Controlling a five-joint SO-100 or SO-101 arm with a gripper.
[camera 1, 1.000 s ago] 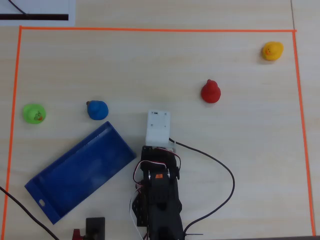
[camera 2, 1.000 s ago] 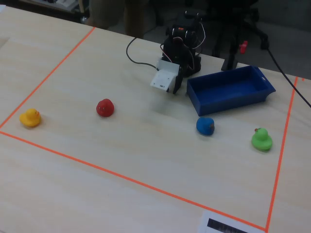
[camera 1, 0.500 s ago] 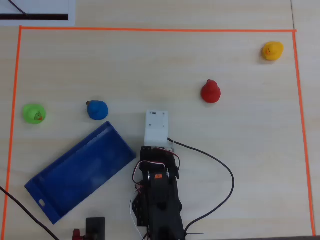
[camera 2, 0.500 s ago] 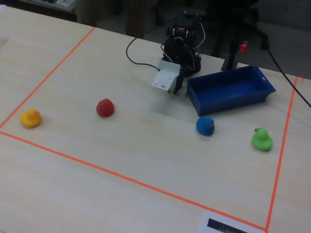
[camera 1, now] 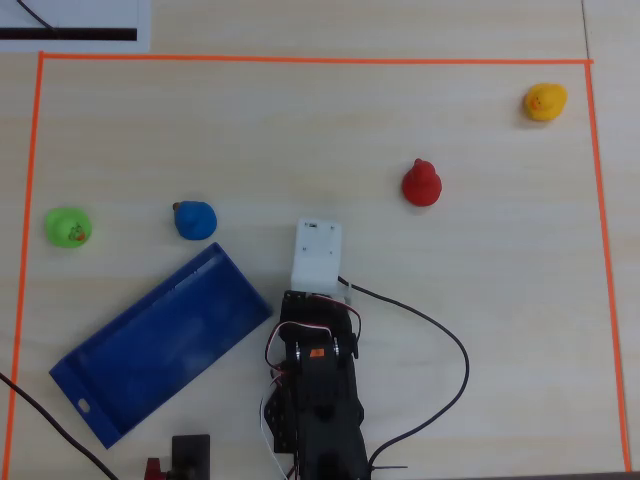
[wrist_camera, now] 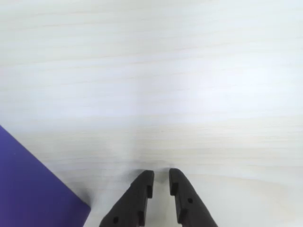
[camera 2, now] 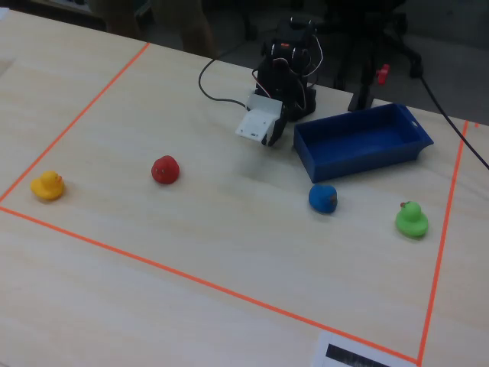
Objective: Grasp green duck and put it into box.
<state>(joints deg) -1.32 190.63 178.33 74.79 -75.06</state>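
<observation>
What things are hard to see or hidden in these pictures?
- The green duck, blue duck, red duck and yellow duck: all outside the wrist view.
- The box: the wrist view's edges cut it down to one corner.
- The gripper: only the fingertips show in the wrist view; the overhead view shows its white housing but not the fingertips.
- The ducks' faces: too small in the fixed view.

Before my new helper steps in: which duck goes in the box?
In the overhead view, find the blue box lower left. Above it, nearest the left orange tape line, sits the green duck. Its neighbour, the blue duck, lies further right.
</observation>
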